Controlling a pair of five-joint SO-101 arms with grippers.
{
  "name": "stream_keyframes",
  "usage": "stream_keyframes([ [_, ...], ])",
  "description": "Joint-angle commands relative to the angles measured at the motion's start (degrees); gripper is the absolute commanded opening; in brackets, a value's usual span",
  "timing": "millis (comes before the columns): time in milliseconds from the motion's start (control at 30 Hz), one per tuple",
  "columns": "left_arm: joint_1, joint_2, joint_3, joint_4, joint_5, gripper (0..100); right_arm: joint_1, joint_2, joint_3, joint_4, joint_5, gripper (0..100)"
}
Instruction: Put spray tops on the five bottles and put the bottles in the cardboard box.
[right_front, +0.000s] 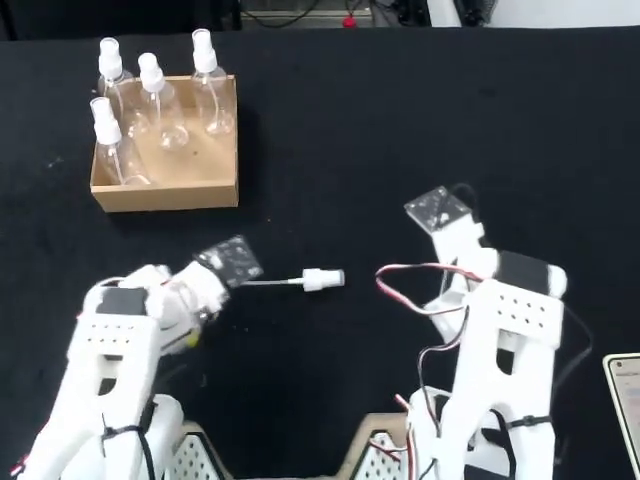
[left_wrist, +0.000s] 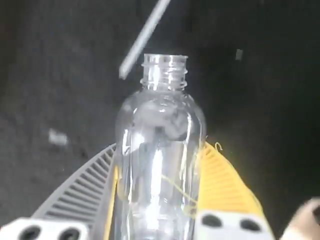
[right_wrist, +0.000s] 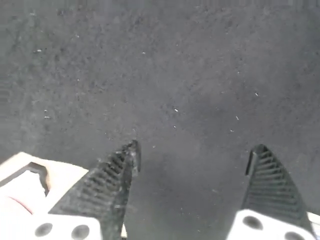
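While your left tool (left_wrist: 159, 150) pinches one uncapped bottle (left_wrist: 160, 110), you have: right tool (right_wrist: 195, 155) spread above tabletop (right_wrist: 175, 75); spray top (right_front: 322, 279) lying mid-frame; cardboard box (right_front: 165, 188) upper left (four capped bottles (right_front: 155, 95) inside).

Four clear capped bottles (right_front: 155, 95) upright in cardboard box (right_front: 165, 192). Fifth bottle (left_wrist: 160, 150) uncapped, clamped in left tool (left_wrist: 160, 167). Spray top (right_front: 322, 279) flat on bench (right_front: 400, 150).

Clamping an uncapped clear bottle (left_wrist: 162, 115) in the left gripper (left_wrist: 161, 155); holding the right gripper (right_wrist: 196, 152) spread wide, angled downward.
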Motion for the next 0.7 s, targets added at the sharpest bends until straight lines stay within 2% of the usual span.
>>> stream_keyframes([
  [0,-4.79,-0.26,-3.56,2.9,-2.46,15,-8.26,-1.63,-0.75,0.0,-6.07,33.5],
  [100,-5.41,-0.26,-2.07,2.55,-2.46,15,-14.42,-1.63,-0.31,0.0,-10.64,33.5],
  [167,-5.41,-0.26,-1.36,2.81,-2.46,20,-16.0,-1.71,-0.22,0.0,-12.31,33.5],
  [333,-5.49,-0.88,-1.54,2.9,-2.9,31,-16.09,-1.8,-0.22,0.0,-12.4,33.4],
  [533,-4.35,-0.88,-7.34,7.12,-2.99,31,-16.09,-1.8,-0.22,0.0,-12.31,33.4],
  [667,-0.75,-0.26,-8.48,7.56,-2.99,31,-16.09,-1.8,-0.22,0.0,-12.31,33.4],
])
